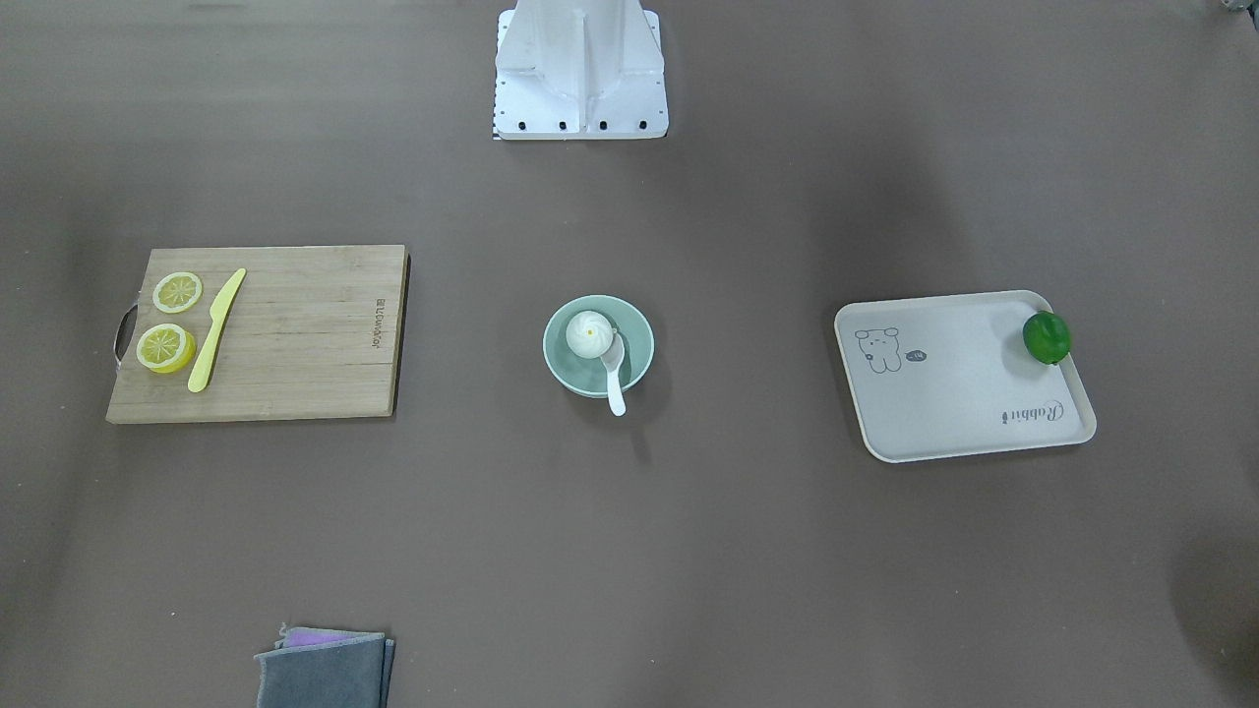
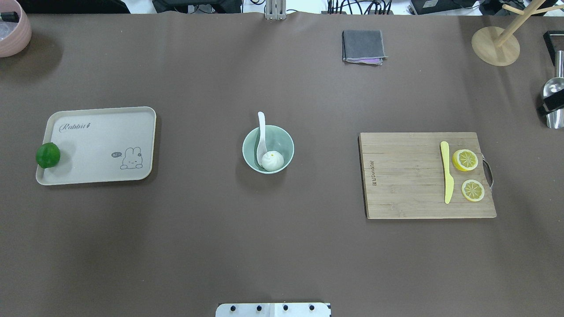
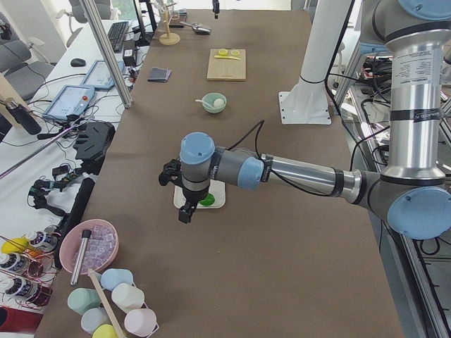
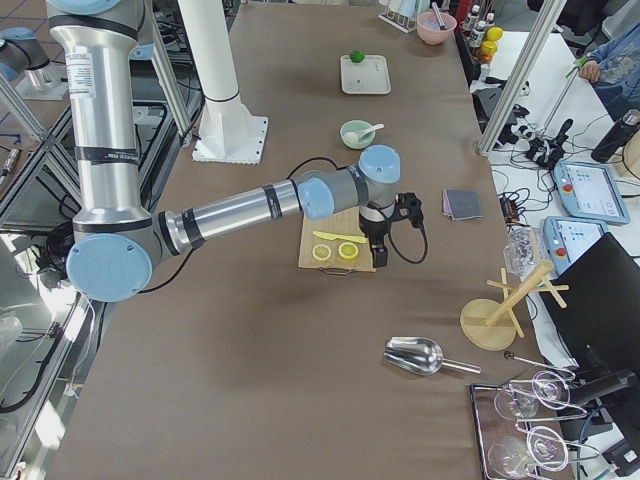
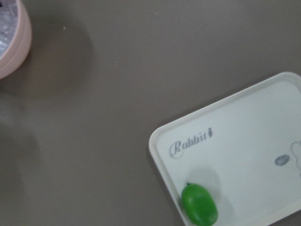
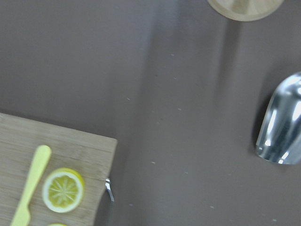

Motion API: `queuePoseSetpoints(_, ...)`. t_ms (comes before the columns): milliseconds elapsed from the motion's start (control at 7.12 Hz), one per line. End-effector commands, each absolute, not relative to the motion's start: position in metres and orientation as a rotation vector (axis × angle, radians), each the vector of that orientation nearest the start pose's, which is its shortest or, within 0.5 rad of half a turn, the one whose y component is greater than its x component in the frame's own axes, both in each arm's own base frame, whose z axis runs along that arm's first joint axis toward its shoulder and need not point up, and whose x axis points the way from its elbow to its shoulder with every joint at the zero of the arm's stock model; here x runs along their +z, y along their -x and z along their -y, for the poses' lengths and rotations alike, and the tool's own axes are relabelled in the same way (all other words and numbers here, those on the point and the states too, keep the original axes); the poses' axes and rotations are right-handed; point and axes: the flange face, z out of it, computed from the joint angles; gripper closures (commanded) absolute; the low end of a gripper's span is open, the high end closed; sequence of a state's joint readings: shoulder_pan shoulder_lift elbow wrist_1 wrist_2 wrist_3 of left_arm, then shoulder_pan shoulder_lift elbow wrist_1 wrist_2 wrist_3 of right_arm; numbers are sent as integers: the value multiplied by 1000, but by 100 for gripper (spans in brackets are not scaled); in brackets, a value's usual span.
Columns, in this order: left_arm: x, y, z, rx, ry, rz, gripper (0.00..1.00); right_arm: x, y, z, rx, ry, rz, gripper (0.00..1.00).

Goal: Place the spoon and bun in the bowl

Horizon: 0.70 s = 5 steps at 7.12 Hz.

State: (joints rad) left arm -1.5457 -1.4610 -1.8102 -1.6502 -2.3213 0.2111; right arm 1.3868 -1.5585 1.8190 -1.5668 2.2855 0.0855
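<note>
Bowl [image 2: 287,143] sat at frame center in the overhead view. Bun [image 2: 272,161] lay inside it toward the lower rim. Spoon [image 2: 261,132] had its scoop in the bowl touching the bun, handle sticking out over the upper rim. Left gripper [image 3: 186,209] hung above the tray [image 3: 218,190], and right gripper [image 4: 381,252] above the cutting board [image 4: 345,263] end. Jaw state couldn't be told for either.

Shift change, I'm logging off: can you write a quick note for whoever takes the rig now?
Left end effector: high by the tray, open or shut cannot be told.
Right end effector: high by the cutting board, likewise unclear.
Bun sits in the bowl; spoon has its scoop inside, handle over the rim.
Done: both are in. Nothing appears left.
</note>
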Motion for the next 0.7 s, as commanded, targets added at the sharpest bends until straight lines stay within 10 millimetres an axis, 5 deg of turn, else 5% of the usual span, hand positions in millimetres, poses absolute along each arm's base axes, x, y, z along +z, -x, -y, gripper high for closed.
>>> queuePoseSetpoints(0,625,84,425,222,-215,-737,2,597,-59,494,-227,-144,723,0)
queuePoseSetpoints(561,619,84,431,152,-204,-744,2,630,-64,465,-184,-87,755,0)
